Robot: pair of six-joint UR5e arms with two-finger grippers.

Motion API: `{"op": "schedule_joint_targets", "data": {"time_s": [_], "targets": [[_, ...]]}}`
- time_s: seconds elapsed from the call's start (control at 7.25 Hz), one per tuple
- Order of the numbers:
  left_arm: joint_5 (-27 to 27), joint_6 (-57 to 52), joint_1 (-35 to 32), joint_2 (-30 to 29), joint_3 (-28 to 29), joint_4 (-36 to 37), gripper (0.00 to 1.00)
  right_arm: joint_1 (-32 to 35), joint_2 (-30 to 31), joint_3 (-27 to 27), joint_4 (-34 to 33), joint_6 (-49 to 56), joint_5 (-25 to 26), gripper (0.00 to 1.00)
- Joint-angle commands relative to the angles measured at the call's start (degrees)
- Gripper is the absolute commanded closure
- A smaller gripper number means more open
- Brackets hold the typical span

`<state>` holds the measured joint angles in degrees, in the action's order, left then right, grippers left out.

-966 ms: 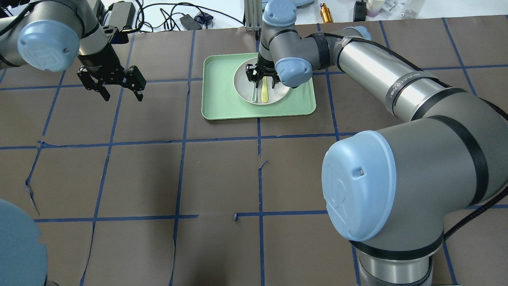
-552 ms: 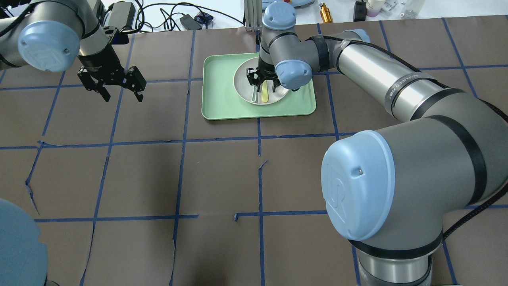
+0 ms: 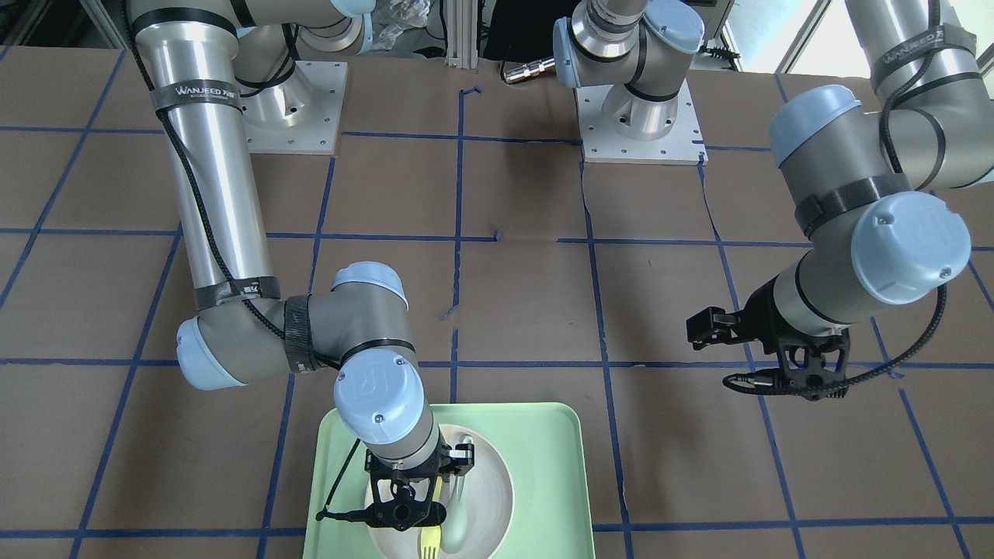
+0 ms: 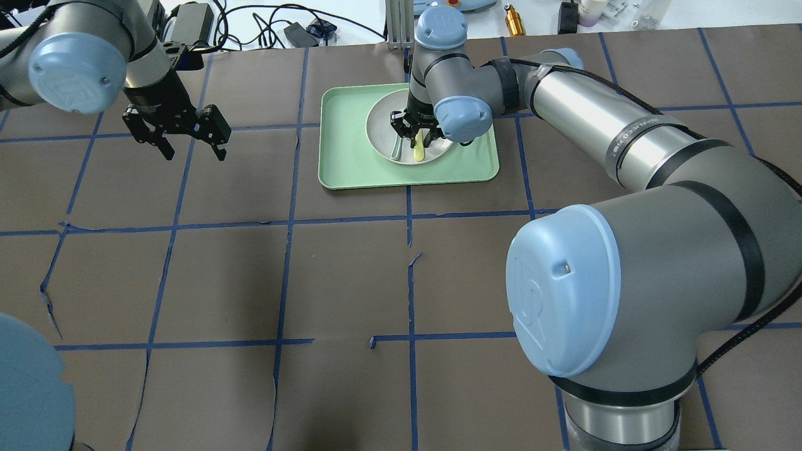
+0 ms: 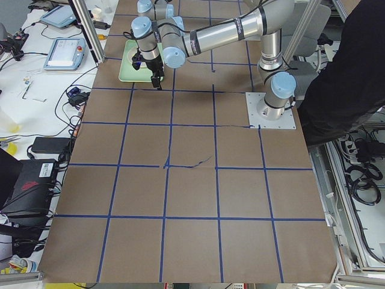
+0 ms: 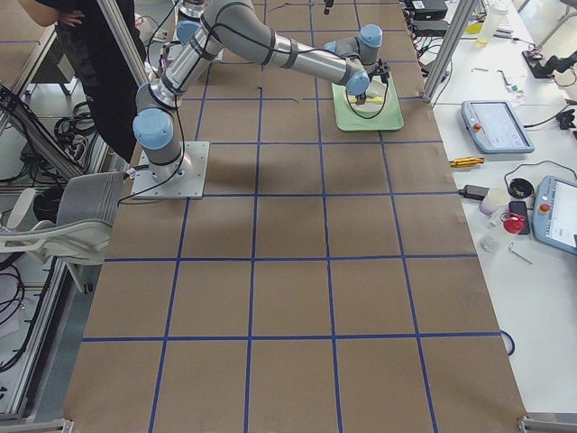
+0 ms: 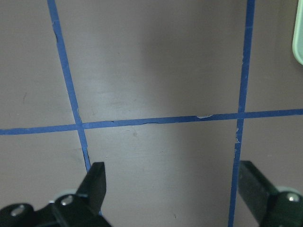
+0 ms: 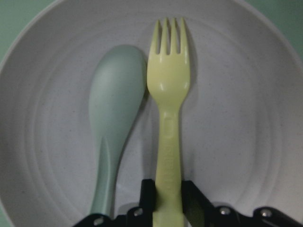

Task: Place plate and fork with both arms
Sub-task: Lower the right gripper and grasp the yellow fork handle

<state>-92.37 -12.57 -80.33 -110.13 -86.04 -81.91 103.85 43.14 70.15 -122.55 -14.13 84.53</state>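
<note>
Brown table [image 4: 344,282], outstretched right tool [image 8: 168,191] pinching fork [image 8: 168,85] in plate [image 8: 236,118], left tool [image 7: 173,177] hovering wide

Mint tray [image 4: 344,156] on blue-taped brown tbl [image 4: 250,282]; grey-green spoon [image 8: 116,104] over tray.

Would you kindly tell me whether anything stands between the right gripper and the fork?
Nothing visible does: the jaws of the right gripper sit against the handle of the fork on the plate. The spoon lies close beside it, outside the jaws.

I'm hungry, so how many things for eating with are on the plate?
2. The yellow fork lies on the plate, its handle between the right gripper's fingers; the green spoon lies beside it.
</note>
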Motion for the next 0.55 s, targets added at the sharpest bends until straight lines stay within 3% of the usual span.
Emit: {"op": "schedule_joint_targets", "data": {"time_s": [0.0, 0.41], "targets": [[-0.09, 0.00, 0.00, 0.00, 0.00, 0.00, 0.00, -0.05, 0.19, -0.01, 0.03, -0.20, -0.07, 1.00], [0.00, -0.09, 0.09, 0.00, 0.09, 0.09, 0.00, -0.05, 2.73, -0.28, 0.21, -1.43, 0.37, 1.00]]}}
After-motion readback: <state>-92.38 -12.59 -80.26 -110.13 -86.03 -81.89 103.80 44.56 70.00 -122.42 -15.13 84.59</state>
